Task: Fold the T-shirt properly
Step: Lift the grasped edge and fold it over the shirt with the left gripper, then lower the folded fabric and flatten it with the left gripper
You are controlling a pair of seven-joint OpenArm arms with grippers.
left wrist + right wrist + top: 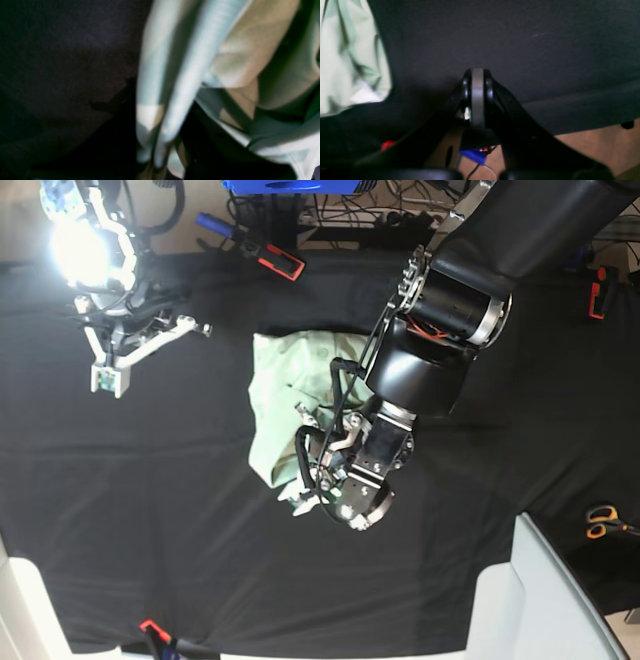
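Near the middle of the base view, the T-shirt (280,400) lies crumpled on the black cloth (190,510), partly hidden under the left arm (425,370). The left gripper (155,165) is pinched nearly closed on a gathered ridge of the pale green fabric, which rises through the centre of the left wrist view, with loose folds spreading to the right of that frame. Over toward the upper left of the base view, the right gripper (478,100) has its fingers together and holds nothing; the shirt shows well to one side of it, at the left edge of its own wrist view.

The step in hand looks like sorting out the bunched shirt ahead of any real folding: no neat crease or squared edge can be seen, and one arm alone has the cloth. Next, the left gripper probably needs to lift or draw its pinch outward to open the bundle, while the right one comes across, opens and takes a free edge or corner. With two holds well apart, the shirt could be stretched and laid flat, and folding could then begin.
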